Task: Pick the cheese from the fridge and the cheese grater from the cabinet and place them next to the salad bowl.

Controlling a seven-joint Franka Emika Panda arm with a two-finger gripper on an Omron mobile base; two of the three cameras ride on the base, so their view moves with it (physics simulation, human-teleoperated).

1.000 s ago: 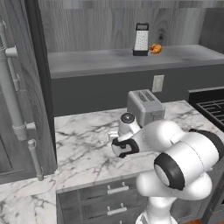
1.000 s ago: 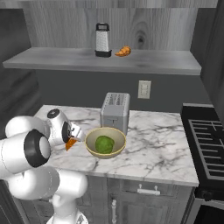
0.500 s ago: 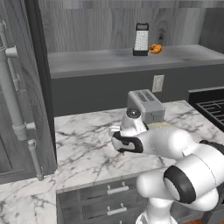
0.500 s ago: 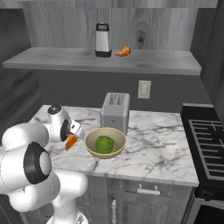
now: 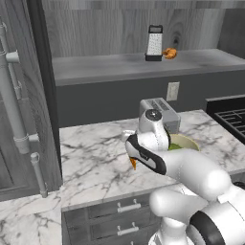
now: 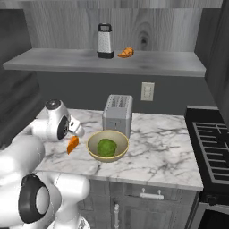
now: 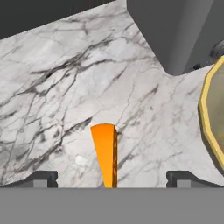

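The gripper (image 7: 109, 178) stands with its two dark tips spread wide, and the small bright orange cheese wedge (image 7: 105, 154) sits between them with clear marble on either side, so nothing is gripped. In the hand view the wedge runs lengthways from six o'clock up toward twelve, its blunt end farthest from the claw.

From the right base view the cheese (image 6: 72, 144) rests on the white marble counter (image 6: 165, 156), just beside the round tan-yellow salad bowl with green contents (image 6: 107, 146), at about nine o'clock from it. So the cheese half of the job looks done to me, and the claw looks free to lift off.

Now for what's left. The small upright silver box grater with the black handle (image 5: 154, 43) stands on the long flat grey shelf of the wood-grain cabinet (image 5: 119, 67), up at twelve o'clock from the hand and well apart from it, a long reach up and back. Just beside the grater, at three o'clock, lies a lumpy orange-brown croissant-like thing (image 5: 169, 52), close enough that wide jaws coming down could nudge it.

Between the hand and that shelf stands the silver toaster (image 6: 117, 114), touching or nearly touching the bowl's far rim. I'd say the arm needs to rise clear of it before swinging up. The grey fridge door with its long bar handle (image 5: 14, 115) stands at nine o'clock, out of the way.
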